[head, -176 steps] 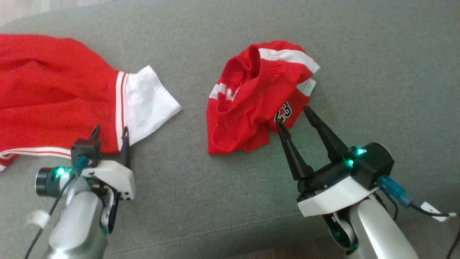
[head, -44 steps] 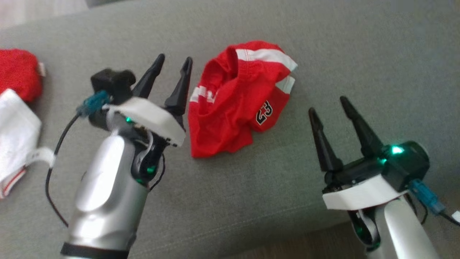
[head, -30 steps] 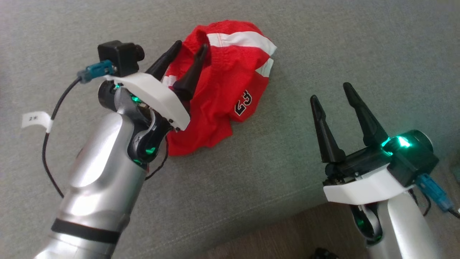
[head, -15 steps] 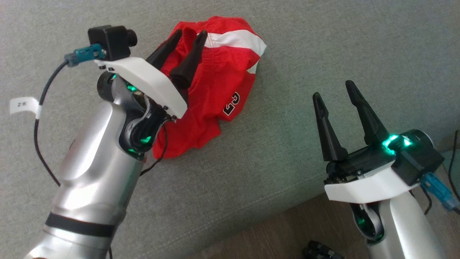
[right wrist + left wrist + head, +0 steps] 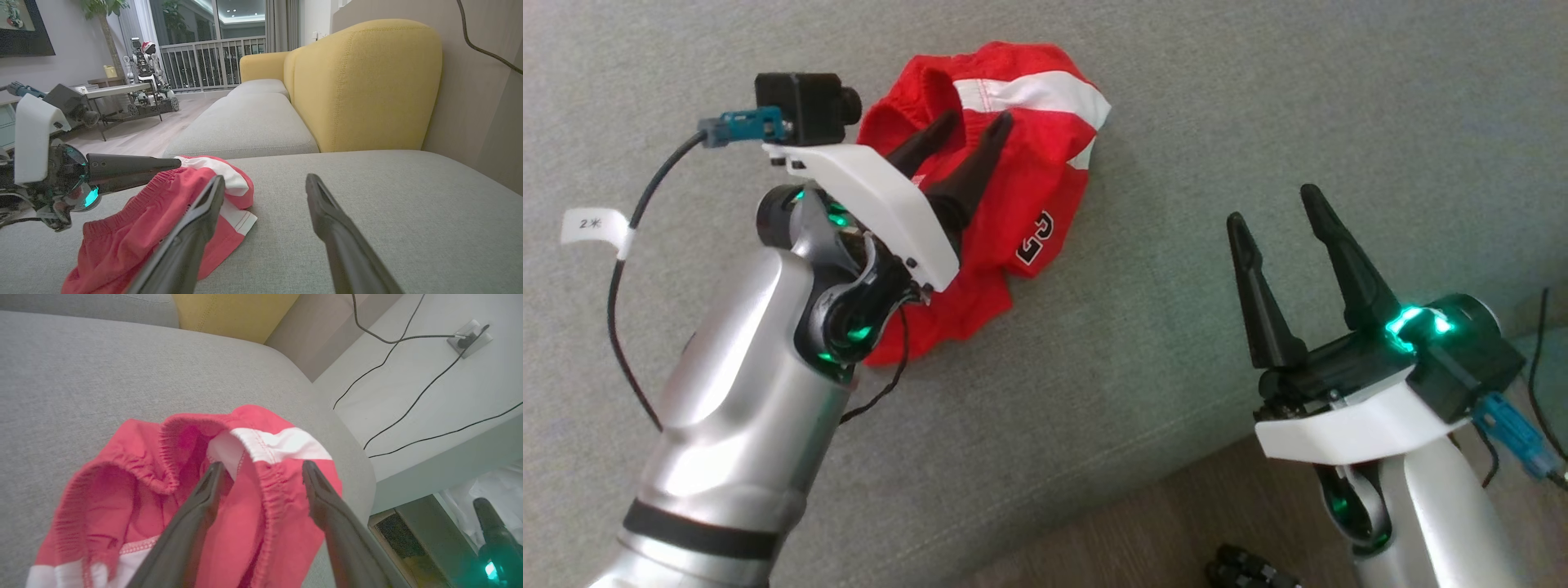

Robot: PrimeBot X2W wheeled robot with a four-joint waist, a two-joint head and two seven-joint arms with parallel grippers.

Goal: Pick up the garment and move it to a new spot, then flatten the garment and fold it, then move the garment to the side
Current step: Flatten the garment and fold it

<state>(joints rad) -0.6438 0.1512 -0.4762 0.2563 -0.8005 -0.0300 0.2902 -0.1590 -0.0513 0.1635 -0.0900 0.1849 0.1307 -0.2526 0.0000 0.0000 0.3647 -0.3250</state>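
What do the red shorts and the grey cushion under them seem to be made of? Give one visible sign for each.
Red shorts: probably soft matte knit cloth; limp folds, gathered elastic waistband.
Grey cushion: likely matte woven upholstery; fine speckled weave, stitched seam.

Count: 1 crumpled red fabric garment with white stripes. 2 grippers, left gripper and right gripper, 2 long dark tapered fingers each, 4 total. 3 grey fabric sofa seat cushions. 2 yellow upholstered backrests. 1 white paper tag on a black cable. 1 small wheeled robot in the background.
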